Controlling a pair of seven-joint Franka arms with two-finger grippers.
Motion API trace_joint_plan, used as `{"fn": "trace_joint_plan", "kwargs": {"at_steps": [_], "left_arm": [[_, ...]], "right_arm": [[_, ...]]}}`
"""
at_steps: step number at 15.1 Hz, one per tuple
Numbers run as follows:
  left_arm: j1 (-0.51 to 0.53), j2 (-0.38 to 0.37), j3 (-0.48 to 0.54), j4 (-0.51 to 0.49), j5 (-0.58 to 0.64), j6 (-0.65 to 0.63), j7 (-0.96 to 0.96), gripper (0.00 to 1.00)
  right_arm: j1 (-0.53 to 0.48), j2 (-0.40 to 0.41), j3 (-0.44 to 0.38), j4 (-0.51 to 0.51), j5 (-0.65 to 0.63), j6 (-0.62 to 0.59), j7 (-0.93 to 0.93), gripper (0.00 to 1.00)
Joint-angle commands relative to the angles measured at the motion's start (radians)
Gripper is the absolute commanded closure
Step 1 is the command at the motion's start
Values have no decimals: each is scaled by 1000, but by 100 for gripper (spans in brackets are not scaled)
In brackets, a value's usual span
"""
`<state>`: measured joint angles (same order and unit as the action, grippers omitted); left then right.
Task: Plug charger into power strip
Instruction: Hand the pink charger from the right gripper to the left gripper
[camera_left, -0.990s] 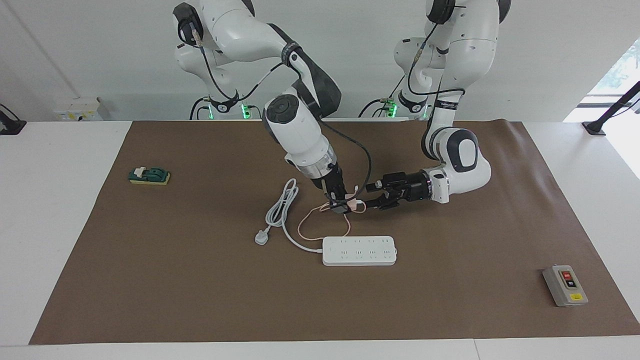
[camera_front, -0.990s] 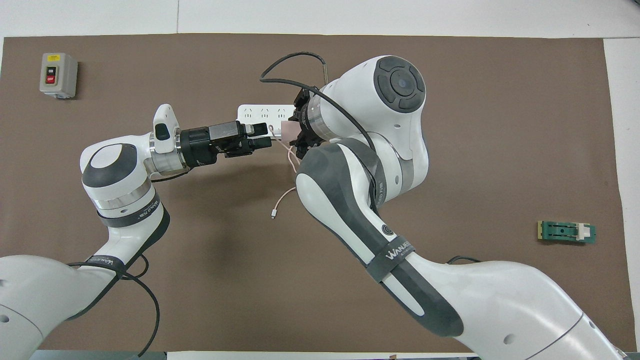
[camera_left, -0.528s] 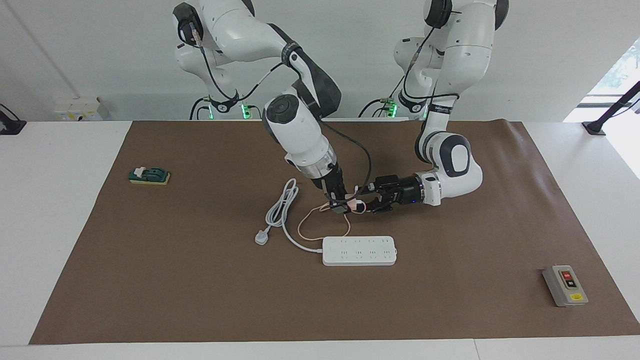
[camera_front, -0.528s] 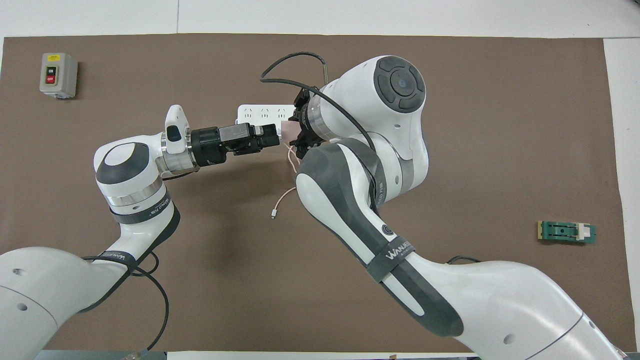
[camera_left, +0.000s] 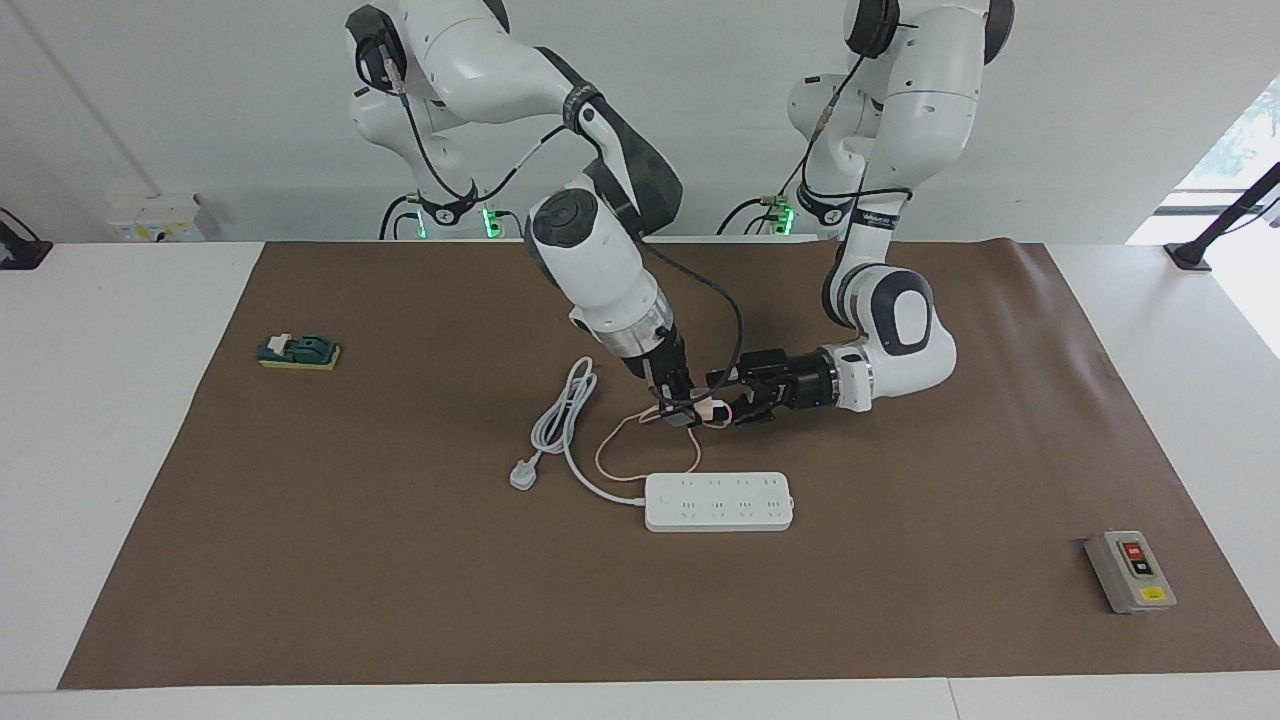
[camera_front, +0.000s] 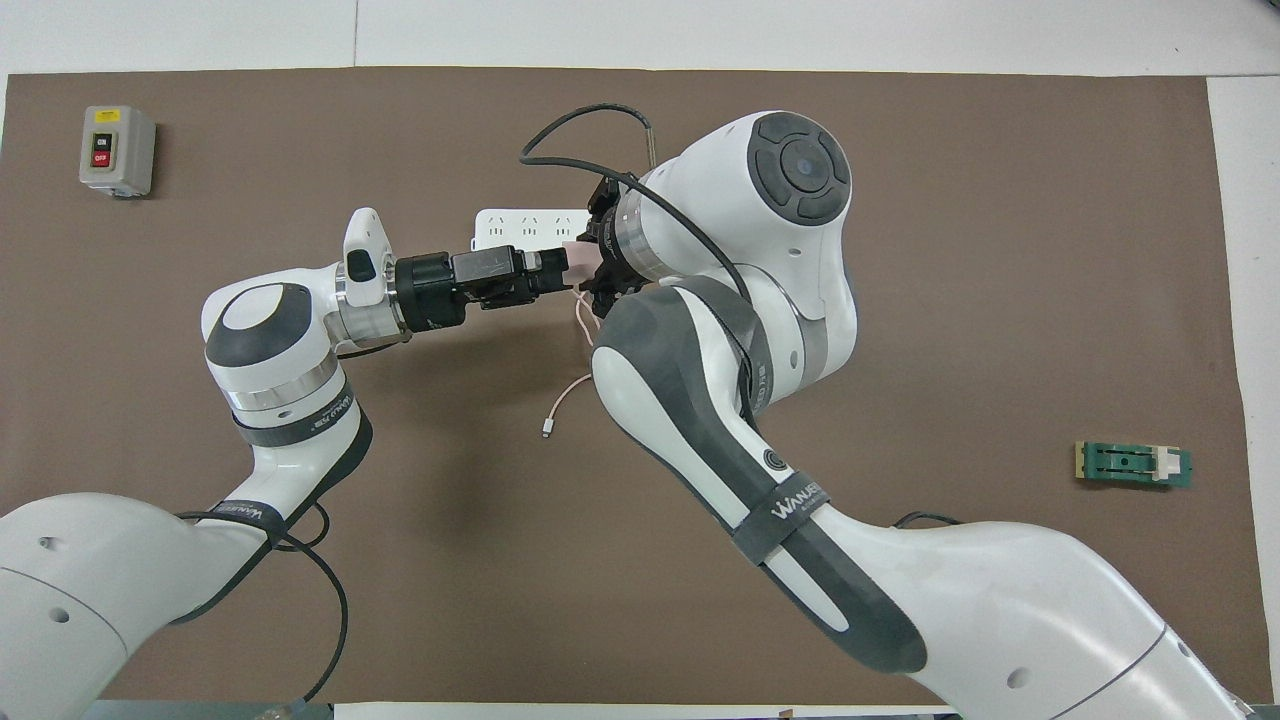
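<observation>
The charger (camera_left: 706, 408), a small pale pink cube, hangs in the air over the brown mat (camera_left: 300, 560), clamped in the right gripper (camera_left: 684, 412), whose dark fingers are closed on it; its thin pink cable (camera_left: 615, 440) droops in a loop to the mat, nearer the robots than the strip. The strip (camera_left: 718, 501) is a long flat white bar, smooth, with rows of sockets, lying flat; its thick white cord (camera_left: 565, 420) coils toward the robots and ends in a white plug (camera_left: 523, 475). The left gripper (camera_left: 727, 398) reaches in level from the left arm's end, its fingers spread on either side of the charger; whether they press it I cannot tell. The right arm slants steeply down, the left forearm lies level over the mat. The facing view shows the whole strip; from overhead the arms hide most of it, yet only there the cable's tiny connector (camera_front: 546, 430) shows. A grey box (camera_left: 1130, 571) sits toward the left arm's end, a green block (camera_left: 298, 351) toward the right arm's.
</observation>
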<state>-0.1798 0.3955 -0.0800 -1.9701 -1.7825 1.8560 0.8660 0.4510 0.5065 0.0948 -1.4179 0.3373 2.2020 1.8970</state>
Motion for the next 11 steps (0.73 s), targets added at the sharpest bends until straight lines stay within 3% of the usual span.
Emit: {"fn": "trace_joint_plan", "kwargs": {"at_steps": [1,2,7,9,11], "left_arm": [[-15,10,9,11,-25,15,22,10],[-18,10,9,11,-25,17,28,11],[-29,10,9,10,-26,20,73,37],[-29,10,9,10,-26,19,73,52],[-27,10,9,11,-25,17,73,88]], "right_arm": [[-3,4,3,4,20,15,-4,100],[-3,4,3,4,20,15,-4,100],[-3,4,3,4,20,16,-4,100],[-3,4,3,4,20,16,-4,100],[-3,4,3,4,20,16,-4,100]]}}
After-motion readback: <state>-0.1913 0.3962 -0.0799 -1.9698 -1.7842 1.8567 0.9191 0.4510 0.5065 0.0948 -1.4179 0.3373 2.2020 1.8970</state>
